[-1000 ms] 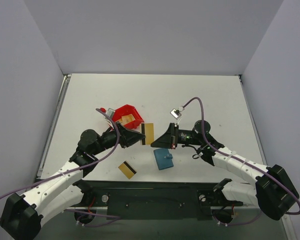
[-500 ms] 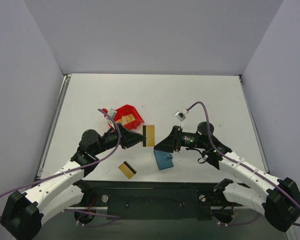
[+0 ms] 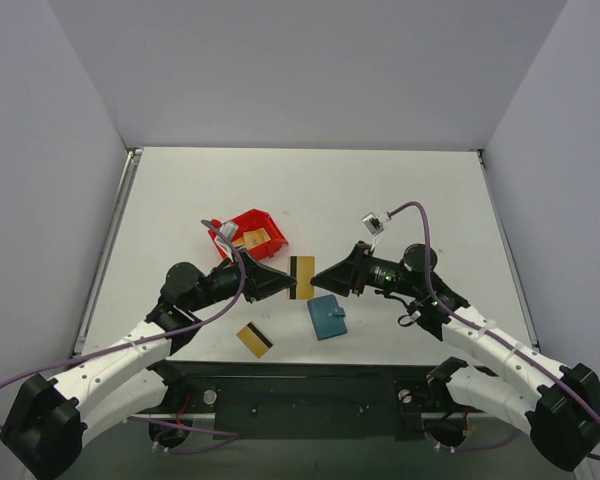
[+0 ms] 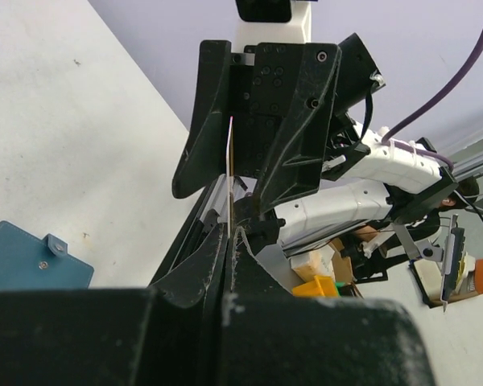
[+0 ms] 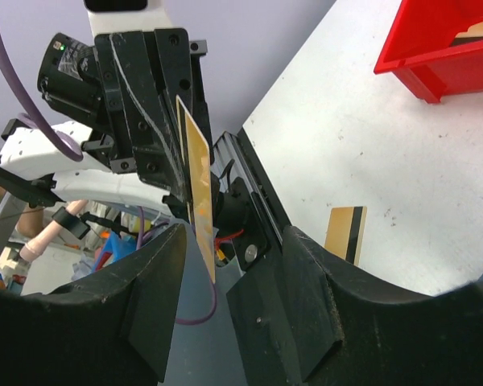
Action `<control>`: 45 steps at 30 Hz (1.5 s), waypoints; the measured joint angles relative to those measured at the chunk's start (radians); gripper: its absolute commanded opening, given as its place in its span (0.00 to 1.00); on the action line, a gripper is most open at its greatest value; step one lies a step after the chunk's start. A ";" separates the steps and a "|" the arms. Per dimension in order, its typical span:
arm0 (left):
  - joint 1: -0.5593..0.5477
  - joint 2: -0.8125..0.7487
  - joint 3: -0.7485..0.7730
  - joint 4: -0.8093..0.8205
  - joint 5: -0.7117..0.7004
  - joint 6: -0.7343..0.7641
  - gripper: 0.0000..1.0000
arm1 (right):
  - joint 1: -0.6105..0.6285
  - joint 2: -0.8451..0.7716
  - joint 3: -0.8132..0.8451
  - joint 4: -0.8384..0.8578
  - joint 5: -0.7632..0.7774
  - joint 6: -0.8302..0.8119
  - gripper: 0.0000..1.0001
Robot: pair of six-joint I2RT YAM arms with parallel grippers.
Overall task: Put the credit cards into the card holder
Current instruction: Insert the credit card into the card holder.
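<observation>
**Holding a card up for a handover**

From above, the left claw (image 3: pixel 285 280) is clamped on a card (image 3: pixel 301 278), gold with a dark stripe. It is held clear of the counter (image 3: pixel 400 200), probably so the right claw (image 3: pixel 318 277), jaws apart, can take the far edge. The wallet (image 3: pixel 326 317) lies just below, seemingly closed, and a second card (image 3: pixel 254 340) lies flat nearby.

Left wrist: the card stands edge-on, a thin line.

Right wrist: its tan face sits in the open gap, apparently untouched.

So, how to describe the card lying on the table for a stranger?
On the white table, look near the front edge, left of the blue wallet. The card lies flat there; another gold card is held in the air by the left tool.
</observation>
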 measured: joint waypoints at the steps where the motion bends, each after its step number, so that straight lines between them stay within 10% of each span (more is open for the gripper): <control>1: -0.007 0.003 0.000 0.005 0.000 -0.001 0.00 | 0.000 0.005 -0.001 0.013 0.002 0.008 0.47; 32: -0.043 0.045 -0.001 0.062 -0.049 -0.009 0.00 | 0.000 0.103 -0.001 0.165 -0.016 0.101 0.32; 41: -0.043 0.051 -0.002 0.061 -0.056 -0.009 0.00 | 0.001 0.103 -0.001 0.168 -0.019 0.105 0.08; 45: -0.043 0.060 -0.005 0.060 -0.063 -0.009 0.43 | 0.002 0.103 -0.001 0.174 -0.027 0.108 0.00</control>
